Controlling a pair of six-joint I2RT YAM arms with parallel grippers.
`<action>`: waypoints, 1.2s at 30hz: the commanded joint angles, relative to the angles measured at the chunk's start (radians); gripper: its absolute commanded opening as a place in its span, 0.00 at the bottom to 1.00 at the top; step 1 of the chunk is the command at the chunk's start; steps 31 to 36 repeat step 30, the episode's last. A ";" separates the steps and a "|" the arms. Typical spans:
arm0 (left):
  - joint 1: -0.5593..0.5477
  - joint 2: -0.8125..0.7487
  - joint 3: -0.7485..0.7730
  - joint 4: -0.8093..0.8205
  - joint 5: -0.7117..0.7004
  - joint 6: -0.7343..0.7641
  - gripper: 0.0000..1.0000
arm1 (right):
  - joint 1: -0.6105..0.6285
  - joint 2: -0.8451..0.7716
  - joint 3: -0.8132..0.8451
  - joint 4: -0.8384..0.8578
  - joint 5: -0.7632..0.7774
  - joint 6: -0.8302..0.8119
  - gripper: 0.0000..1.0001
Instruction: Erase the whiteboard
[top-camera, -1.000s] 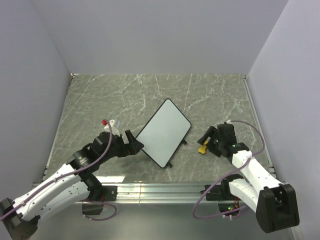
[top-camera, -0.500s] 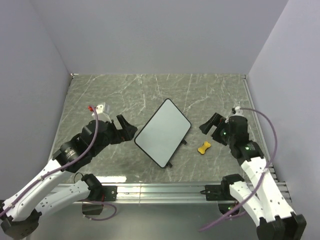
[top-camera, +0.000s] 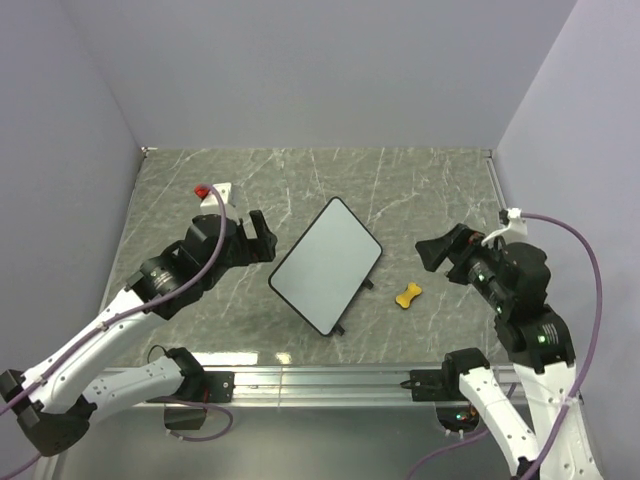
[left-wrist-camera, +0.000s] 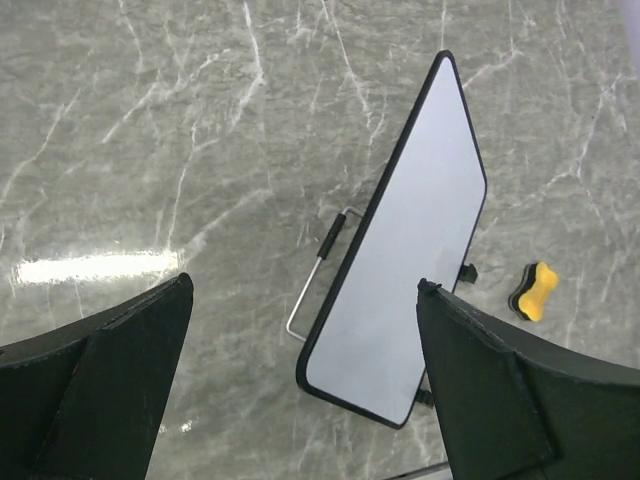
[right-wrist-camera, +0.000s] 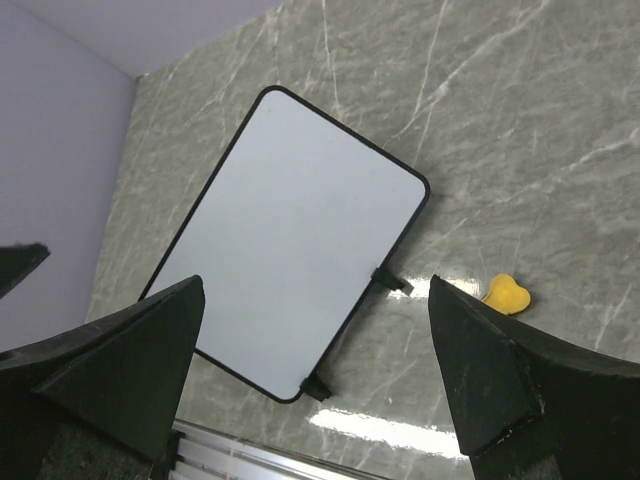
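The whiteboard (top-camera: 326, 265) lies tilted in the middle of the table, its white face blank, black frame and small feet showing. It also shows in the left wrist view (left-wrist-camera: 405, 285) and in the right wrist view (right-wrist-camera: 290, 265). The yellow bone-shaped eraser (top-camera: 407, 295) lies on the table just right of the board, also in the left wrist view (left-wrist-camera: 534, 291) and the right wrist view (right-wrist-camera: 507, 294). My left gripper (top-camera: 262, 235) is open and empty, raised left of the board. My right gripper (top-camera: 437, 250) is open and empty, raised right of the eraser.
The marble tabletop (top-camera: 300, 180) is walled at the back and both sides. A metal rail (top-camera: 320, 378) runs along the near edge. A thin wire stand (left-wrist-camera: 318, 275) sticks out from behind the board's left edge.
Both arms have lifted and drawn back from the board. My right gripper let go of the eraser, which now lies on the table. The left gripper moved up and toward the back of the table.
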 joint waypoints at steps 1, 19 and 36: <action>0.035 0.022 0.046 0.064 0.018 0.074 0.99 | -0.002 -0.089 0.018 -0.038 0.000 -0.043 1.00; 0.157 -0.096 -0.066 0.046 0.086 0.064 0.99 | 0.000 -0.171 0.017 -0.134 0.051 -0.122 1.00; 0.160 -0.108 -0.120 0.063 0.129 0.073 0.99 | 0.000 -0.177 -0.051 -0.081 -0.041 -0.052 1.00</action>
